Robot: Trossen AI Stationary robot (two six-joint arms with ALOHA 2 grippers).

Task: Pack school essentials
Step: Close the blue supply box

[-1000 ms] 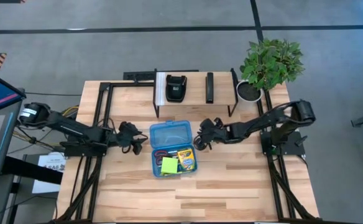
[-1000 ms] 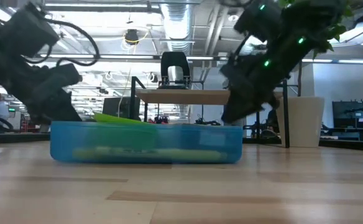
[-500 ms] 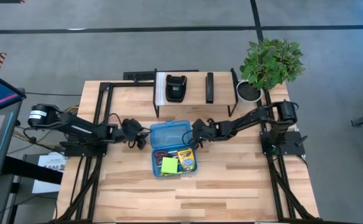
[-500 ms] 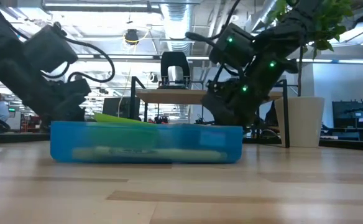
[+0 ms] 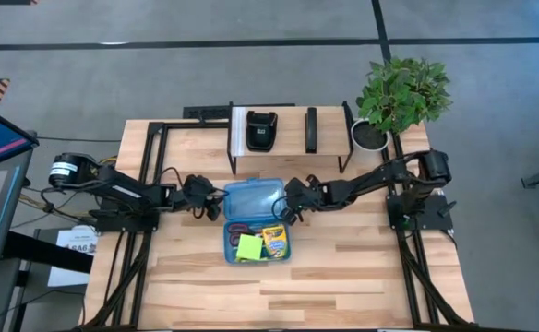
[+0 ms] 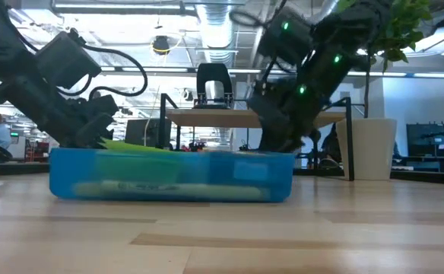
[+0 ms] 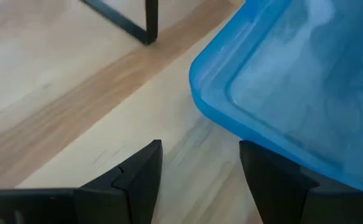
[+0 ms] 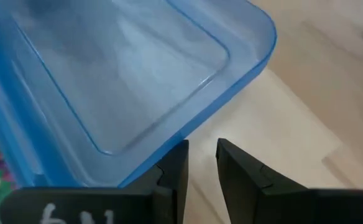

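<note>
Closing the lid now: our left gripper open, right gripper nearly shut, both empty; next, fold it down.

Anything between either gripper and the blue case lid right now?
Nothing visible. The left gripper sits open at one corner of the lid, only bare table between. The right gripper is at the opposite corner, fingers nearly closed beside its edge. The crayon box lies in the tray, clear of both.
</note>
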